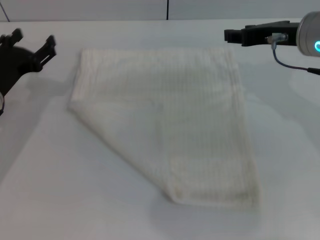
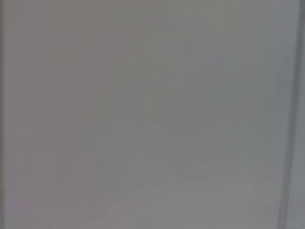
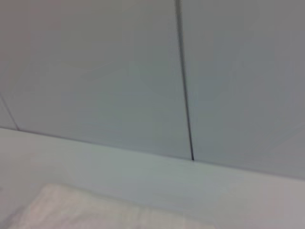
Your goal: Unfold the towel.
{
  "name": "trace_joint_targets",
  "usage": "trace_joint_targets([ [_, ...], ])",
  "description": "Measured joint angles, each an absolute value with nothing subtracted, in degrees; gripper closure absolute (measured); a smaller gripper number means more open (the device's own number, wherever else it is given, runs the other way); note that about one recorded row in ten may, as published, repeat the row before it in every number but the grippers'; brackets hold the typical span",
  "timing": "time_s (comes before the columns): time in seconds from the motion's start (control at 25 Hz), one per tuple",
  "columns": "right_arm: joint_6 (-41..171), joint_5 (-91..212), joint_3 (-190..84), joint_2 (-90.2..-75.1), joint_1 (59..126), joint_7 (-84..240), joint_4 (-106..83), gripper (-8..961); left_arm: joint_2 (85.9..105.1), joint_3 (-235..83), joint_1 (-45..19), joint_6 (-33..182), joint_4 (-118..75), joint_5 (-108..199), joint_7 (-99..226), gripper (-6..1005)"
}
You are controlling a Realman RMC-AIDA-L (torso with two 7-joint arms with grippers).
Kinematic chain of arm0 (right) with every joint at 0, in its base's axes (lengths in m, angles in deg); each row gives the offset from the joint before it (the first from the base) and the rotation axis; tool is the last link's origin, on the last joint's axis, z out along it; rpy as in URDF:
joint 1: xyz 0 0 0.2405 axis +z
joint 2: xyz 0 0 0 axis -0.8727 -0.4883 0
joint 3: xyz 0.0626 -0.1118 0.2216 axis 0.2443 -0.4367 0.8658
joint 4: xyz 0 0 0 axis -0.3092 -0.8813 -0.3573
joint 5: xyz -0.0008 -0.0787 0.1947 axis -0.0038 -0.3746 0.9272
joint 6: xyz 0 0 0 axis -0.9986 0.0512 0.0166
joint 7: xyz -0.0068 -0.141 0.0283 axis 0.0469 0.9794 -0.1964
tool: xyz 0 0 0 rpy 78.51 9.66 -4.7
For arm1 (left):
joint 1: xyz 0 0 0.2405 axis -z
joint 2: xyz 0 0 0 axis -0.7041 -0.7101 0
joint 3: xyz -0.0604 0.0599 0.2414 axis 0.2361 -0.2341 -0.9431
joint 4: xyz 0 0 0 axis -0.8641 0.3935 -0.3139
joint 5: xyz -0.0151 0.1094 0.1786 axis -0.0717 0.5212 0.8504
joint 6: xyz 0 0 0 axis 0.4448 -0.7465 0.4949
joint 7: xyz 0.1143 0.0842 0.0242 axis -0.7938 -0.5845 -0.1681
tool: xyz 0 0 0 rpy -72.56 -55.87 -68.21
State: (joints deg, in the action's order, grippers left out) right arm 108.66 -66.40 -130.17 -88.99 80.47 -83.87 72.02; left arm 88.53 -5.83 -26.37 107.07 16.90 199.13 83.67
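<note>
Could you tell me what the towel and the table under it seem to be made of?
The towel looks like soft cream-white woven cloth, probably cotton: fine ribbed lines cross it and its folded edges look thick. The table appears to be a smooth, hard, matte white board, perhaps laminate; it shows only soft shadows, no grain.

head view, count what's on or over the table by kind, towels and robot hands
towel: 1, cream-white, lying on the table
robot hands: 2, left hand and right hand, both off the towel
total: 3
</note>
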Motion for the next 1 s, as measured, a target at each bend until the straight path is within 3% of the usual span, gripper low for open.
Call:
trace_joint_targets([
  [0.04, 112.3, -66.5, -126.7, -88.90, 83.9, -85.0, 68.5, 258, 88.53, -5.8, -26.4, 107.1, 16.9, 199.1, 83.7, 151],
  [0.12, 114.0, -66.8, -124.9, -88.83, 85.9, -85.3, 66.5, 329, 84.83, -10.3, -25.7, 103.0, 22.7, 199.1, 87.2, 152],
  [0.24, 117.8, -69.5, -120.2, -88.77, 91.7, -85.4, 59.0, 436, 84.83, -10.3, -25.7, 103.0, 22.7, 199.1, 87.2, 152],
  [0.28, 118.0, -69.8, -120.0, -88.75, 92.5, -85.2, 58.0, 485, 82.81, -12.3, -25.6, 97.6, 28.5, 199.1, 87.3, 152],
  [0.52, 118.5, -70.0, -120.0, -88.68, 94.0, -84.2, 56.7, 741, 82.56, -11.9, -25.6, 90.7, 32.3, 199.1, 84.8, 151],
  [0.6, 118.9, -70.1, -119.9, -88.71, 94.2, -84.2, 56.8, 804, 83.34, -10.0, -25.7, 82.7, 36.3, 199.1, 81.0, 151],
  [0.64, 119.0, -70.1, -119.9, -88.70, 94.2, -84.2, 56.8, 835, 89.37, -1.5, -25.9, 62.9, 44.4, 199.0, 64.9, 151],
  [0.72, 119.3, -70.1, -119.8, -88.66, 94.2, -84.0, 56.7, 897, 89.37, -1.5, -25.9, 62.9, 44.4, 199.0, 64.9, 151],
  [0.76, 119.5, -70.0, -119.9, -88.66, 94.2, -83.7, 56.7, 905, 91.60, 1.7, -25.9, 57.1, 46.8, 198.8, 59.4, 150],
  [0.8, 119.5, -70.0, -119.9, -88.66, 94.2, -83.7, 56.7, 913, 91.60, 1.7, -25.9, 57.1, 46.8, 198.8, 59.4, 150],
  [0.84, 120.2, -70.1, -119.9, -88.65, 94.2, -83.0, 56.6, 921, 94.72, 6.2, -25.8, 48.1, 51.5, 198.4, 51.1, 150],
  [0.92, 120.6, -70.1, -119.9, -88.65, 94.3, -82.6, 56.6, 938, 94.72, 6.2, -25.8, 48.1, 51.5, 198.4, 51.1, 150],
  [1.0, 121.6, -70.0, -119.9, -88.62, 94.6, -82.1, 56.6, 954, 97.32, 11.9, -24.9, 33.6, 58.9, 193.2, 39.9, 150],
])
